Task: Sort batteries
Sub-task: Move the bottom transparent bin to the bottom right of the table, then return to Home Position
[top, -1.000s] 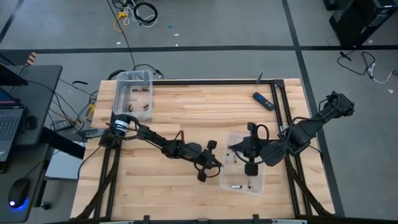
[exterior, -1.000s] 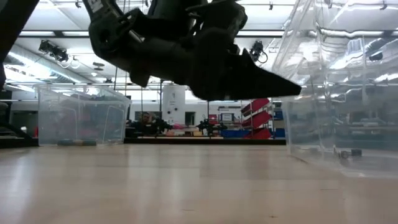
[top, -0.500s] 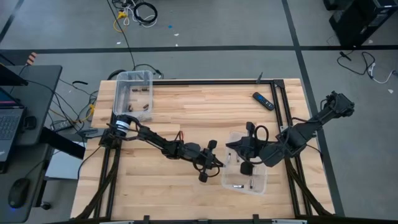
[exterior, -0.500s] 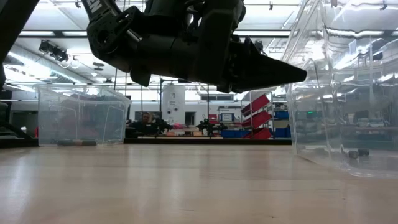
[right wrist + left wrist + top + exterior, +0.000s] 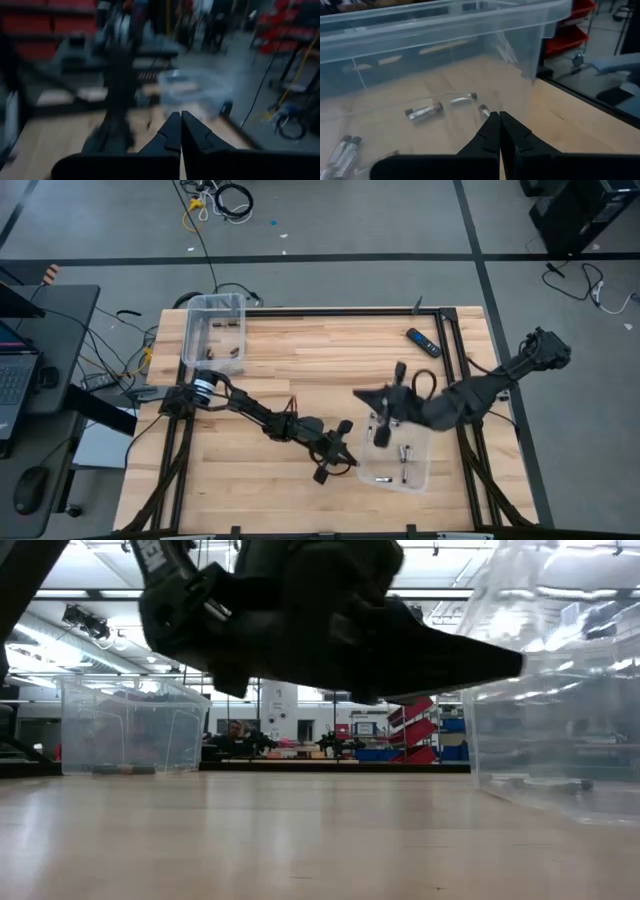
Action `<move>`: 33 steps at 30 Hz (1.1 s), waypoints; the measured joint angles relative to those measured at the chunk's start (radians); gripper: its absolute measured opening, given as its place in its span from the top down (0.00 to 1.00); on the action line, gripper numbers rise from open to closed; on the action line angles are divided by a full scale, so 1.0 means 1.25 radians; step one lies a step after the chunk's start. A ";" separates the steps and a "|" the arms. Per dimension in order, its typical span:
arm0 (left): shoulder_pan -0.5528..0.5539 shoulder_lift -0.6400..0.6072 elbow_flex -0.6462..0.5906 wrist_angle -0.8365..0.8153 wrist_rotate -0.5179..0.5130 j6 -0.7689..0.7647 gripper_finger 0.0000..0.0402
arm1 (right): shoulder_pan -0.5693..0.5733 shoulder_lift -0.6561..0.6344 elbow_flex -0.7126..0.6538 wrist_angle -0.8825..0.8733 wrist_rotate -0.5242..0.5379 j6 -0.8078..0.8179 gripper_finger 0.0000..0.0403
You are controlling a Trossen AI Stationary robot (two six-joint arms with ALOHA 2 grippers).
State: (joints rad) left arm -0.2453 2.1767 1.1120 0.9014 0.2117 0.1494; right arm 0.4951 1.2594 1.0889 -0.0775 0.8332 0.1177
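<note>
**Tech 1:** Batteries point(image 5: 424, 111) — where do we record them?

**Tech 2:** We see small cylinders, silvery with dark end caps, lying loose on the floor of a clear plastic bin point(image 5: 395, 460) at the right front of the table point(image 5: 300, 360). In the high view a few show as pale specks point(image 5: 405, 452) inside that bin. More dark cells point(image 5: 222, 352) lie in a second clear bin point(image 5: 212, 328) at the table's left rear corner.

**Tech 1:** Surfaces and shapes?

**Tech 2:** We note a pale wooden plank top with visible grain, framed by black metal rails. Both bins are thin-walled, transparent and rectangular with rounded rims. A dark bar-shaped remote point(image 5: 422, 342) lies near the right rear edge.

**Tech 1:** Left gripper?

**Tech 2:** We place the left gripper point(image 5: 352, 462) low over the wood, just beside the near bin's left wall. Its dark, tapered fingers point(image 5: 492, 131) are pressed together tip to tip and pinch nothing; the wrist view shows them pointing at the batteries through the clear wall.

**Tech 1:** Right gripper?

**Tech 2:** We place the right gripper point(image 5: 360, 396) above the table just behind the near bin's rear left corner. Its fingers point(image 5: 175, 129) are likewise pressed together, with nothing between them.
</note>
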 joint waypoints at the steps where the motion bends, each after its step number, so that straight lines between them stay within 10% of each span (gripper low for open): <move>1: 0.000 0.012 0.013 0.009 -0.005 -0.002 1.00 | -0.017 0.000 0.000 0.043 -0.005 -0.030 1.00; 13: 0.000 0.071 0.110 -0.030 -0.042 -0.030 1.00 | -0.180 -0.004 -0.001 0.164 -0.417 -0.014 1.00; 33: 0.002 0.054 0.107 -0.052 -0.055 -0.020 1.00 | -0.220 0.046 0.001 0.242 -0.538 -0.069 1.00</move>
State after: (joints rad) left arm -0.2424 2.2440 1.2461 0.8359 0.1436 0.1250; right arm 0.2205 1.3170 1.0896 0.2251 0.1605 0.0309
